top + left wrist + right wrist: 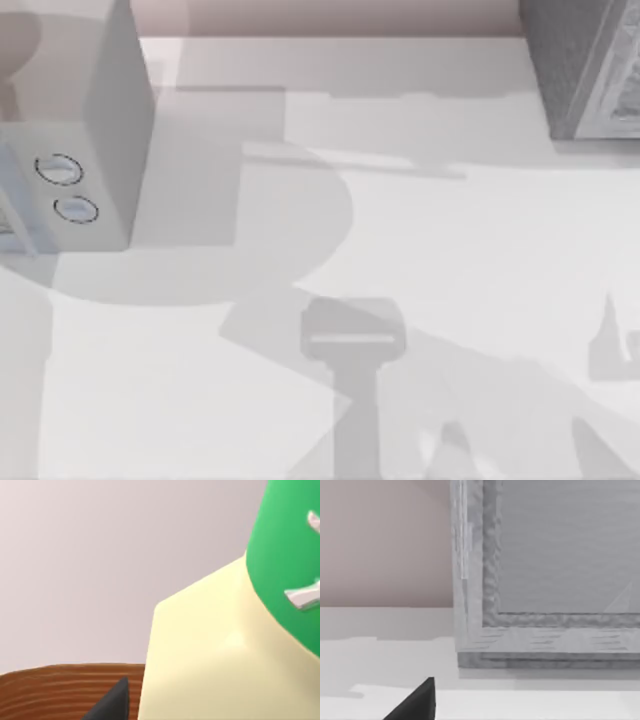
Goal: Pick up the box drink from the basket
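Left wrist view: box drink [215, 650] pressed up close, pale yellow body under a green label [290, 560], just beside one dark fingertip [112, 702] of the left gripper, with the brown ribbed basket [60, 690] rim low behind; grip on it cannot be told. Right wrist view: one dark fingertip [415, 702] above the white table [380, 630], facing a grey box [545, 575]; open or closed cannot be told. Top view: white appliance [95, 120] with two round dials at left, grey box at right.
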Controlling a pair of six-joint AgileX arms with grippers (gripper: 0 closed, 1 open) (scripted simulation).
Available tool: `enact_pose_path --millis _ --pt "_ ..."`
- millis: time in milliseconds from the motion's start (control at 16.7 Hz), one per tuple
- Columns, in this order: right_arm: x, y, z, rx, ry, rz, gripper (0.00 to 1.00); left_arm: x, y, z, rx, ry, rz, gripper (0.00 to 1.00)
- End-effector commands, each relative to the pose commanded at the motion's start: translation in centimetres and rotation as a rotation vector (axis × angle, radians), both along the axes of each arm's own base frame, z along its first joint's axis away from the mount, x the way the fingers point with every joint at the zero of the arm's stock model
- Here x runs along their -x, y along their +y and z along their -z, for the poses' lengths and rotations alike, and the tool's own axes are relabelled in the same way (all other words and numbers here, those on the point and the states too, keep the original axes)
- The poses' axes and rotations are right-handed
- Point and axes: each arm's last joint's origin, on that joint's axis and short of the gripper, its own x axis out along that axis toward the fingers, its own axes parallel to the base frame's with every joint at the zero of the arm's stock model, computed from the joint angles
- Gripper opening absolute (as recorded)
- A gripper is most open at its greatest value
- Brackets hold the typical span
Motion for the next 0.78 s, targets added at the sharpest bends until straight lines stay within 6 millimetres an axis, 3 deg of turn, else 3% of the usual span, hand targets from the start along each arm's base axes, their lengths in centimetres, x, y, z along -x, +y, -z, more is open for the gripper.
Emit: enact_pose_path --millis 180,360,600,780 --pt "0.0 0.0 0.0 0.000 0.000 0.000 1.00 4.2 -1.7 5.8 0.000 0.006 -0.002 0.00" --pt "0.0 0.0 0.0 0.000 0.000 0.000 1.00 6.9 -2.7 12.0 -0.001 0.004 -0.006 0.00" --pt "0.0 0.0 0.0 0.000 0.000 0.000 1.00 8.2 -3.3 18.6 -0.001 -0.001 -0.012 0.00" --pt "0.0 0.0 0.0 0.000 0.000 0.000 1.00 8.4 -3.4 20.8 0.000 -0.007 -0.014 0.00"
